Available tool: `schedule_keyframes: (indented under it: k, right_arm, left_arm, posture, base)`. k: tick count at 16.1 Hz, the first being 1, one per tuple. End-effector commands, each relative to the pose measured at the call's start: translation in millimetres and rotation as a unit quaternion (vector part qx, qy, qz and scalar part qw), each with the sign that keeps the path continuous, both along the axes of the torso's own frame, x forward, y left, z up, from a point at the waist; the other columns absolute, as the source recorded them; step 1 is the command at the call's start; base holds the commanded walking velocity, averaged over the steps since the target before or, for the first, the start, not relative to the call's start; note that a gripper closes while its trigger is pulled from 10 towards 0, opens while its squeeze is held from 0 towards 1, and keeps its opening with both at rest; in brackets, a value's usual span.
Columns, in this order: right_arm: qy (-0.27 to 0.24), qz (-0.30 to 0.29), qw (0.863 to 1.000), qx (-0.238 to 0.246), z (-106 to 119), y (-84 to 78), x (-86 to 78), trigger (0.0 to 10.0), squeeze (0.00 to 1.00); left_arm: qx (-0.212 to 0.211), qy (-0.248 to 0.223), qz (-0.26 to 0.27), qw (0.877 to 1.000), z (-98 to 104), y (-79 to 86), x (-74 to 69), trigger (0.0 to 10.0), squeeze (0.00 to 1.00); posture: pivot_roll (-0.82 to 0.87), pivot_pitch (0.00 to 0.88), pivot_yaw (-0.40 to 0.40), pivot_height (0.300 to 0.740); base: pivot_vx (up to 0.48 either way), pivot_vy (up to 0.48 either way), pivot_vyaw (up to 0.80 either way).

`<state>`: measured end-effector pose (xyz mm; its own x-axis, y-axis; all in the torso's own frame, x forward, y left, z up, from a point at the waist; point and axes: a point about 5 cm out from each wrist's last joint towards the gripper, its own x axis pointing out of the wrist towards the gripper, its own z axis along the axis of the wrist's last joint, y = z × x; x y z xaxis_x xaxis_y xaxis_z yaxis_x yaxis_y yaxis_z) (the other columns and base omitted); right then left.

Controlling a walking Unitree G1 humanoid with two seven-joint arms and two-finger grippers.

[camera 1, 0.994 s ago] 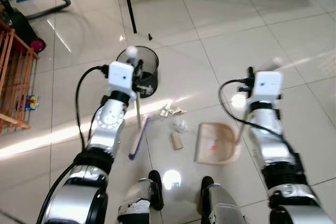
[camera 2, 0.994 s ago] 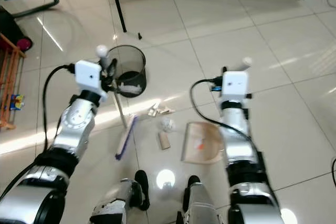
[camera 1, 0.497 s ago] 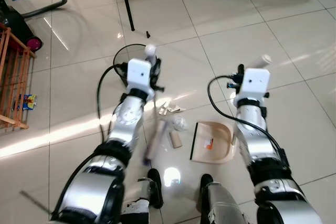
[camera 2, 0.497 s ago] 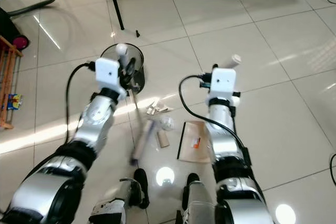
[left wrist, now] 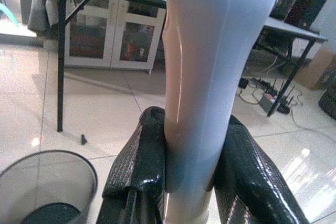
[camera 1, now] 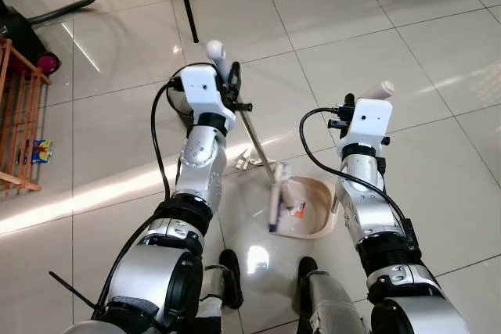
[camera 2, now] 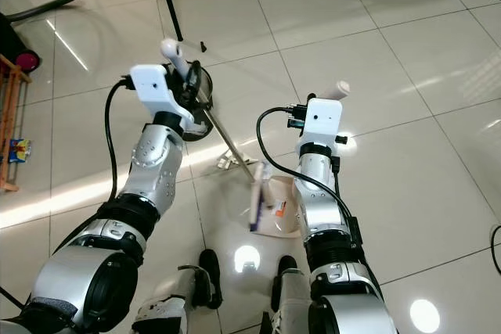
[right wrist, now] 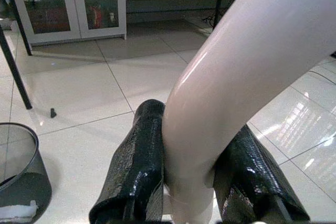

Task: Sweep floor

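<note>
Gripping broom [camera 1: 275, 193] with left pincer [left wrist: 191, 182], head over dustpan [camera 1: 317, 217].

My silver left arm [camera 1: 200, 170] hides most of the round black mesh bin [camera 2: 205, 84] at eleven o'clock. My right arm [camera 1: 368, 201] covers the three o'clock side of the beige plastic dustpan [camera 1: 313, 209]; whatever scraps lie in it are too small to tell. In my wrist views the pale broom handle [left wrist: 210, 77] and pale dustpan handle [right wrist: 236, 77] run off the upper edge.
</note>
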<state>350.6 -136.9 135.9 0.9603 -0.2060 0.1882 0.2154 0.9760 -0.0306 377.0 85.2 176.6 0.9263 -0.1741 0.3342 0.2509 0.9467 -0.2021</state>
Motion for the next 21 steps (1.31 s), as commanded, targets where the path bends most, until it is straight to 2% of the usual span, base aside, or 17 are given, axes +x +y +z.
schedule_keyframes:
  k: [1, 4, 5, 8, 12, 14, 16, 17, 19, 20, 21]
  right_arm:
    - [0.053, 0.011, 0.998, 0.041, -23, 10.8, -4.7, 10.0, 0.0]
    - [0.06, 0.005, 0.997, 0.044, -26, 6.5, -4.1, 10.0, 0.0]
    - [0.06, 0.001, 0.997, 0.045, -25, 2.3, -3.2, 10.0, 0.0]
    - [0.064, -0.012, 0.997, 0.045, -28, -8.7, -4.1, 10.0, 0.0]
    - [0.069, -0.06, 0.994, 0.06, -39, -45.3, -15.9, 10.0, 0.0]
    - [0.069, -0.077, 0.992, 0.066, -43, -57.6, -22.5, 10.0, 0.0]
    - [0.073, -0.079, 0.992, 0.065, -46, -60.7, -26.1, 10.0, 0.0]
    - [0.074, -0.078, 0.992, 0.065, -47, -60.4, -26.4, 10.0, 0.0]
    - [0.076, -0.077, 0.992, 0.069, -47, -57.8, -27.0, 10.0, 0.0]
    - [0.076, -0.077, 0.992, 0.069, -47, -57.0, -26.9, 10.0, 0.0]
    - [0.076, -0.073, 0.992, 0.07, -46, -53.7, -26.4, 10.0, 0.0]
  left_arm:
    - [-0.023, -0.003, -0.029, 0.999, 3, -7.2, -1.3, 10.0, 0.0]
    - [-0.024, -0.012, -0.051, 0.998, 8, -4.5, -2.3, 10.0, 0.0]
    - [-0.034, -0.023, -0.067, 0.997, 17, -1.8, -1.7, 10.0, 0.0]
    - [-0.017, -0.043, -0.1, 0.994, 28, 1.5, -3.1, 10.0, 0.0]
    - [0.023, -0.096, -0.146, 0.984, 62, 22.1, -8.4, 10.0, 0.0]
    - [0.04, -0.119, -0.155, 0.98, 78, 33.2, -11.1, 10.0, 0.0]
    - [0.082, -0.123, -0.156, 0.977, 74, 37.8, -11.8, 10.0, 0.0]
    - [0.089, -0.119, -0.154, 0.977, 70, 37.7, -11.5, 10.0, 0.0]
    - [0.122, -0.096, -0.154, 0.976, 43, 27.8, -12.6, 10.0, 0.0]
    - [0.128, -0.089, -0.157, 0.975, 36, 23.5, -12.9, 10.0, 0.0]
    - [0.125, -0.077, -0.165, 0.975, 24, 11.0, -12.3, 10.0, 0.0]
  posture:
    - [0.06, 0.348, 0.097, 0.74]
    - [0.06, 0.321, 0.097, 0.74]
    - [0.06, 0.319, 0.098, 0.74]
    - [0.04, 0.296, 0.103, 0.74]
    - [0.05, 0.236, 0.116, 0.74]
    - [0.05, 0.225, 0.113, 0.74]
    - [0.05, 0.226, 0.121, 0.74]
    - [0.05, 0.23, 0.122, 0.74]
    - [0.04, 0.27, 0.126, 0.74]
    - [0.03, 0.28, 0.124, 0.74]
    - [0.02, 0.299, 0.124, 0.74]
  base:
    - [0.0, 0.0, 0.0]
    - [0.0, 0.0, 0.0]
    - [0.0, 0.0, 0.0]
    - [0.0, 0.0, 0.0]
    - [0.0, 0.0, 0.0]
    - [0.0, 0.0, 0.0]
    - [0.0, 0.0, 0.0]
    - [0.0, 0.0, 0.0]
    - [0.0, 0.0, 0.0]
    - [0.0, 0.0, 0.0]
    - [0.0, 0.0, 0.0]
